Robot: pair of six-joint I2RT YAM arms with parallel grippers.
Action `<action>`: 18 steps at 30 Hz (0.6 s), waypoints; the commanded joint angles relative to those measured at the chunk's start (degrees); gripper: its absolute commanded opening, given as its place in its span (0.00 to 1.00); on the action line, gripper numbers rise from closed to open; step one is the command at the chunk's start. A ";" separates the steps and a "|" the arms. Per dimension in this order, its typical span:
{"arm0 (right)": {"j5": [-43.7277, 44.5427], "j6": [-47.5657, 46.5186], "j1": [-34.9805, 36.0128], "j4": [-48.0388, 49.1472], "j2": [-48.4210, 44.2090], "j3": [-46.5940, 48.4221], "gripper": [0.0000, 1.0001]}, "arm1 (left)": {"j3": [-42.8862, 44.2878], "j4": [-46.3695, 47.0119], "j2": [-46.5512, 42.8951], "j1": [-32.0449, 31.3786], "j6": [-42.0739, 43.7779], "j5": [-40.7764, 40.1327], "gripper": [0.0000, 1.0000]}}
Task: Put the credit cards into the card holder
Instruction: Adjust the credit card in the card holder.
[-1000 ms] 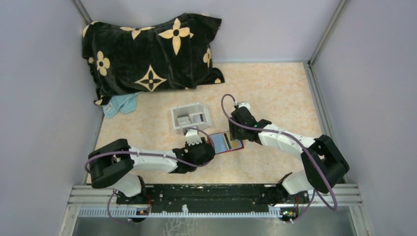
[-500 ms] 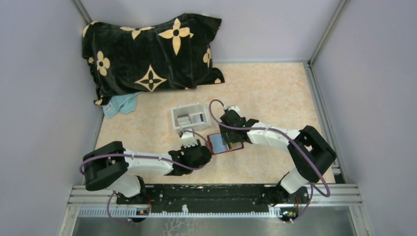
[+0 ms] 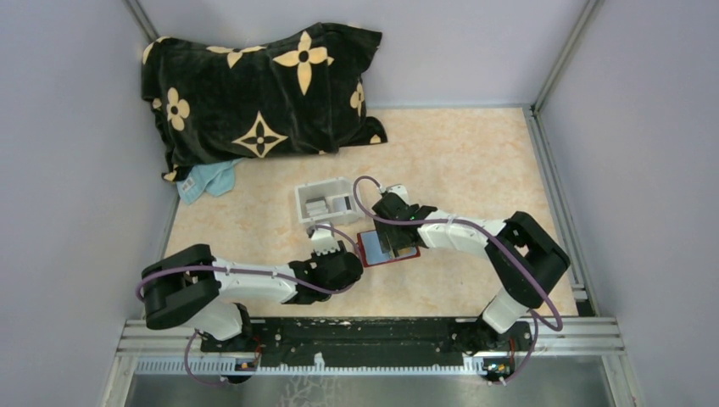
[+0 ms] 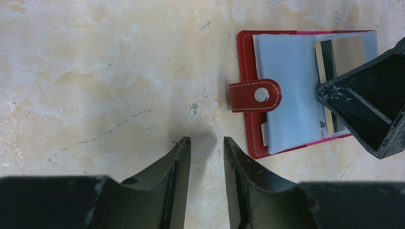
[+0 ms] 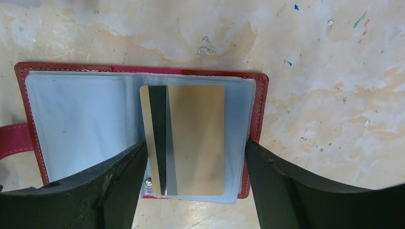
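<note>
On card holder (image 5: 76, 119): one tan card (image 5: 191, 138); right claw (image 5: 195, 148) spread; left claw (image 4: 205, 143) ajar; tray (image 3: 302, 212): maybe two cards (image 3: 326, 205).

Robot lab enclosure.
Plain grey wall panels (image 3: 68, 170), aluminium corner posts (image 3: 560, 52), black mounting rail (image 3: 365, 332) at the near edge, scuffed marble-pattern tabletop (image 3: 475, 161).

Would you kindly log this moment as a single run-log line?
right gripper: open, straddling tan card | tan card: lying on open card holder | left gripper: open, empty, near snap tab | white tray: beyond holder
</note>
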 commanded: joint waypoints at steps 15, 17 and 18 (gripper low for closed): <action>6.36 2.14 0.99 -1.38 0.04 1.37 0.64 | -1.95 -1.72 2.08 -0.45 0.25 2.81 0.39; 6.58 2.36 1.03 -1.20 -0.32 1.22 0.63 | -1.91 -1.70 2.08 -0.39 0.21 2.81 0.39; 6.67 2.41 1.07 -1.17 -0.54 1.20 0.62 | -1.96 -1.80 2.12 -0.48 0.22 2.74 0.39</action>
